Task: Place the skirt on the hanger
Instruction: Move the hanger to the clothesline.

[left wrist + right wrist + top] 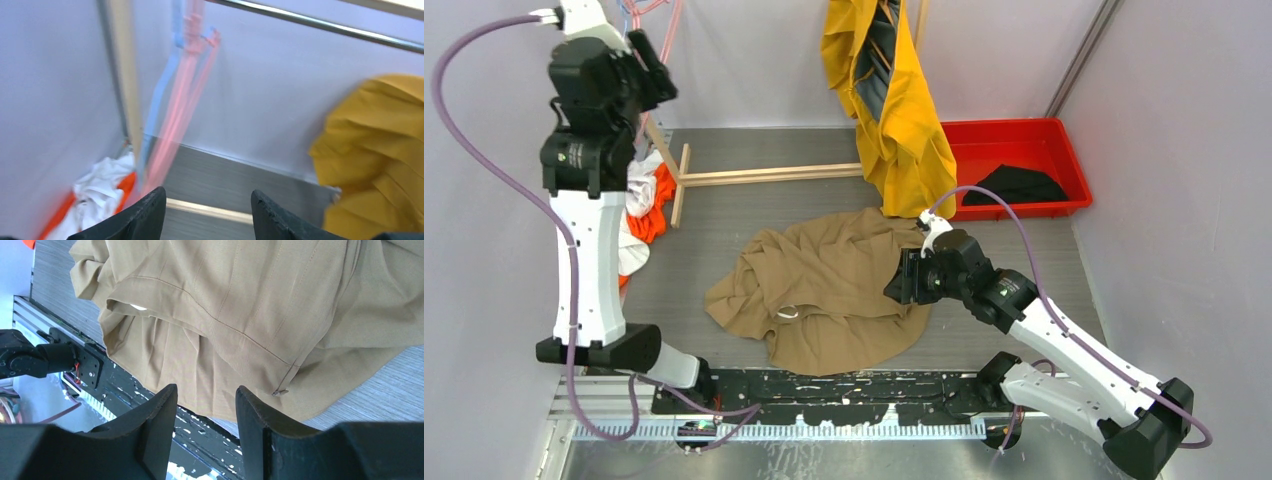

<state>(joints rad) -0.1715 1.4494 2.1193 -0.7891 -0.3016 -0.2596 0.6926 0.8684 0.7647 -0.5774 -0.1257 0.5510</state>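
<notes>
The tan skirt (824, 290) lies crumpled in the middle of the table. In the right wrist view its waistband and pleats (225, 305) fill the frame. My right gripper (902, 280) is open and empty, just above the skirt's right edge; its jaws (206, 395) stand apart over the hem and the black base rail. Pink and blue hangers (649, 15) hang at the top left and show blurred in the left wrist view (185, 90). My left gripper (659, 70) is raised high beside them, open and empty (207, 200).
A yellow garment (894, 110) hangs at the back centre and also shows in the left wrist view (380, 160). A red bin (969, 140) at the back right holds a black cloth (1019, 185). White and orange clothes (644, 205) are piled by the wooden rack base (764, 175).
</notes>
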